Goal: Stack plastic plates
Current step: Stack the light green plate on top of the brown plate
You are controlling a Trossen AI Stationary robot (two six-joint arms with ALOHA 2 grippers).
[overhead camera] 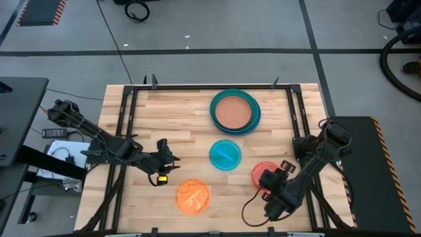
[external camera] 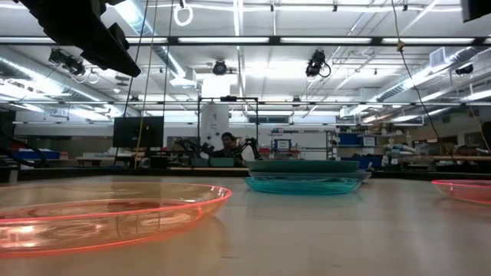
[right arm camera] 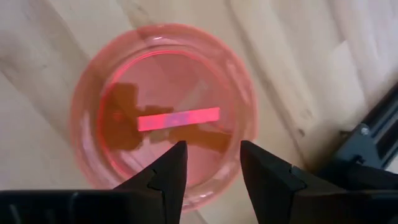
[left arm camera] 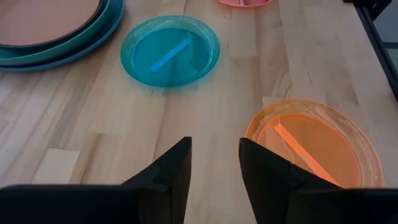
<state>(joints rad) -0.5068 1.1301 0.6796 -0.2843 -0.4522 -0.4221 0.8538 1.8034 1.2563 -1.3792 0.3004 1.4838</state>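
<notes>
Right hand [right arm camera: 209, 163] part-open, empty, above pink-red plate [right arm camera: 163, 112], left hand [left arm camera: 214, 163] part-open, empty, no legible writing.

Table [overhead camera: 191, 118]: pale wood planks, smooth, matt. Orange plate [overhead camera: 193, 196], cyan plate [overhead camera: 225, 155], pink-red plate [right arm camera: 163, 112]: translucent glossy plastic. At 12 o'clock, peach-tan plate [overhead camera: 233, 111]: opaque matt plastic. Gripper fingers [left arm camera: 177, 171]: dark, matt.

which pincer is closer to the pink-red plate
Right. The right pincer hangs directly over the pink-red plate, open, holding nothing. The left pincer is open too, across the table, beyond the cyan plate and nearer the orange plate.
</notes>
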